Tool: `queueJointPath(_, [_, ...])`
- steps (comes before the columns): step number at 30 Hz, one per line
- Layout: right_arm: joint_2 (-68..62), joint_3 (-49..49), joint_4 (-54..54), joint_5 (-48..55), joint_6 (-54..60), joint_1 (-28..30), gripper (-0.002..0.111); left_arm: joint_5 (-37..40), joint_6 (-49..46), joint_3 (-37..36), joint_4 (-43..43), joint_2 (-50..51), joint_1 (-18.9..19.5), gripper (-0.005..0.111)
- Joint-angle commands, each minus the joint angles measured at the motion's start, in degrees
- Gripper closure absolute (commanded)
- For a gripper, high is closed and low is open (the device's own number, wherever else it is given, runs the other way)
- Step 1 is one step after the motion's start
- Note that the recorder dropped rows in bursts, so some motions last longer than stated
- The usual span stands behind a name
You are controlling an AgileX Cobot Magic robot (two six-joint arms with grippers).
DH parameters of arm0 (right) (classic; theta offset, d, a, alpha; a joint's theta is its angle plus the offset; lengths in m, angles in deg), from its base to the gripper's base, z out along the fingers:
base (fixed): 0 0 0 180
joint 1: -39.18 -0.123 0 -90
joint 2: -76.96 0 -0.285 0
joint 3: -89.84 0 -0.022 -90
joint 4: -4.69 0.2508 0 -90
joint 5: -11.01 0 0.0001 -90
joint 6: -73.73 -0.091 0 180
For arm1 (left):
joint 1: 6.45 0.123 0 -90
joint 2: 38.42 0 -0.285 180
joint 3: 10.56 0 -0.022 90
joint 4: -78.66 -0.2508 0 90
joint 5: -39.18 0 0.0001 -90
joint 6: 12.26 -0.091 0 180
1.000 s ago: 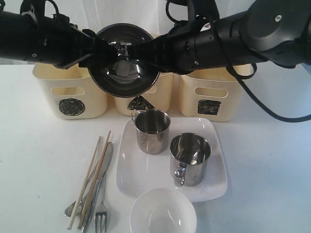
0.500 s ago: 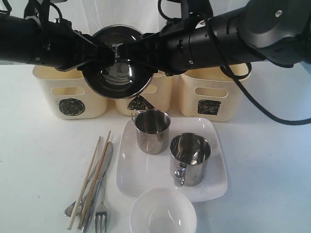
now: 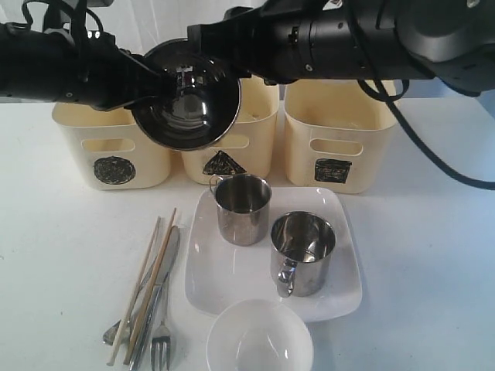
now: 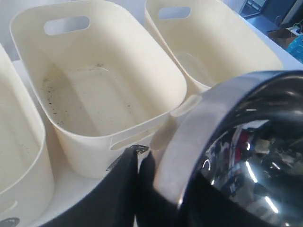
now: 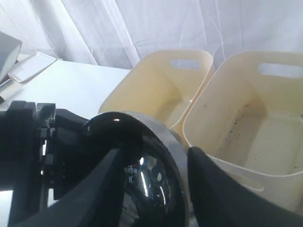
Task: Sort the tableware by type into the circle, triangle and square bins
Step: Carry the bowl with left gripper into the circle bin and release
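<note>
The black bowl (image 3: 186, 104) hangs tilted in the air in front of the circle bin (image 3: 112, 147) and the triangle bin (image 3: 255, 135). My left gripper (image 3: 155, 81) is shut on its left rim; its fingers (image 4: 128, 189) pinch the bowl's wall (image 4: 189, 137) between them. My right gripper (image 3: 213, 54) straddles the upper right rim, open, with one finger inside the bowl (image 5: 142, 179) and one finger (image 5: 208, 189) outside, and gaps on both sides. The square bin (image 3: 340, 147) stands at the right.
Two steel mugs (image 3: 242, 209) (image 3: 303, 251) stand on the white square plate (image 3: 232, 286). A white bowl (image 3: 259, 340) sits at the front edge. Chopsticks (image 3: 151, 270), knife (image 3: 158, 297), fork (image 3: 161, 344) and spoon (image 3: 112, 334) lie front left.
The bowl has shifted left with the left arm and tilted more. The right arm has risen, and its fingers have loosened from the rim.
</note>
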Motion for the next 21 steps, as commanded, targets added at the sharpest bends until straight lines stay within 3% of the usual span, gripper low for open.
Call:
queueJointPath(1, [0.71, 0.37, -0.88, -2.65, 0.56, -0.09, 0.067, -3.74, 0.1, 0.52, -0.8, -0.13, 0.98, 0.107])
queueJointPath(7, [0.95, 0.37, -0.88, -4.99, 0.56, -0.09, 0.067, -6.47, 0.35, 0.52, -0.79, 0.09, 9.63, 0.107])
queueJointPath(12, [0.95, 0.37, -0.88, -4.99, 0.56, -0.09, 0.067, -3.24, 2.1, 4.45, -0.56, 3.49, 16.51, 0.107])
queueJointPath(21, [0.95, 0.27, -1.02, 0.68, 0.56, -0.09, 0.067, -4.4, 2.1, 17.06, -0.56, 16.55, 17.42, 0.107])
